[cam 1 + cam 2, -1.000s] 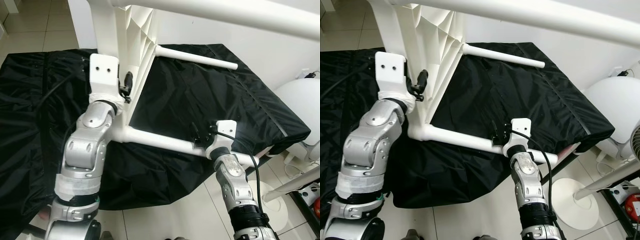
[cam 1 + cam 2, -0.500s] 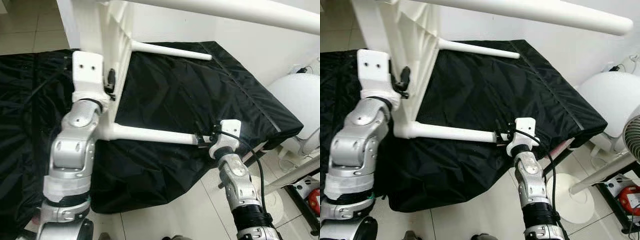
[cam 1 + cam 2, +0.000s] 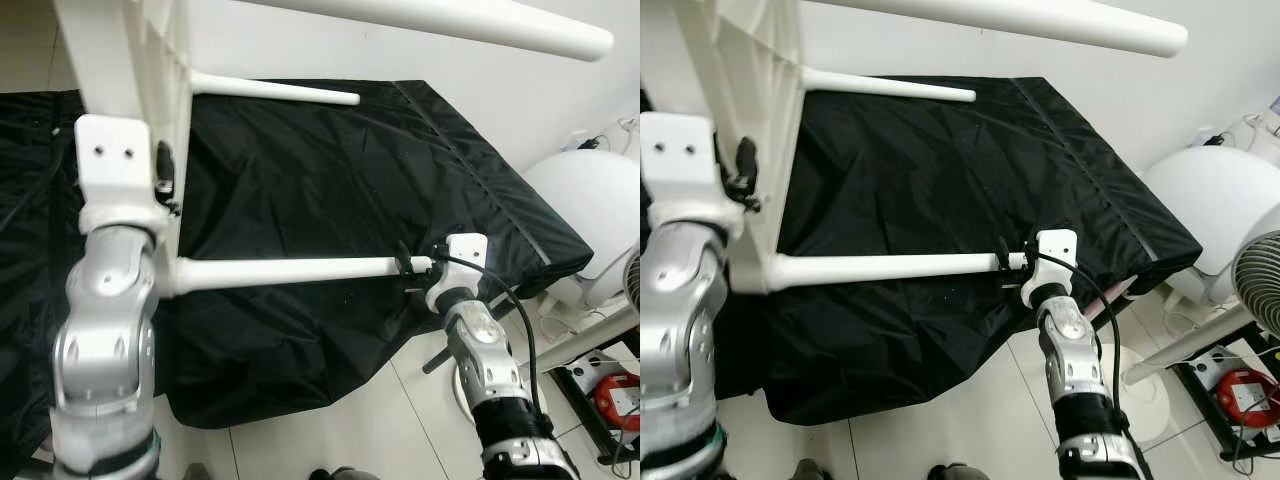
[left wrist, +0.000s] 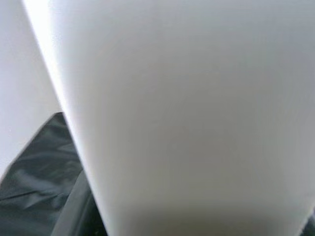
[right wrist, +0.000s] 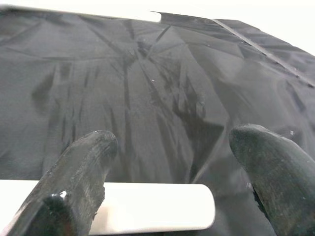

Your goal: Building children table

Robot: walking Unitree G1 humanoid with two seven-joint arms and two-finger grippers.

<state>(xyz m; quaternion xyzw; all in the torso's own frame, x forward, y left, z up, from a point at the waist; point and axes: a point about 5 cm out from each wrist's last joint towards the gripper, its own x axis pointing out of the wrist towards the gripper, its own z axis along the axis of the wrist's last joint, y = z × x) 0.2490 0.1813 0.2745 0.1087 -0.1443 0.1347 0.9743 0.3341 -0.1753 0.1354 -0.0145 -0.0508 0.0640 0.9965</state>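
Left eye: white table point(image 3: 130, 60) tipped over black cloth point(image 3: 330, 180); L gripper point(image 3: 163, 170) at 9 o'clock against its frame, fingers can't tell; R wrist: R gripper point(image 5: 172, 182) fingers apart round leg point(image 5: 147, 214) tip.

Right gripper point(image 5: 172, 182): two black fingers point(image 5: 78, 182), spread apart, at 8 and 4 o'clock. White table leg point(image 5: 147, 214): rounded end at 6 o'clock, between the fingers, shaft behind the 8 o'clock one, possibly touching. Black cloth point(image 5: 147, 88): wrinkled, behind. Second white leg point(image 5: 98, 14): 12 o'clock edge.
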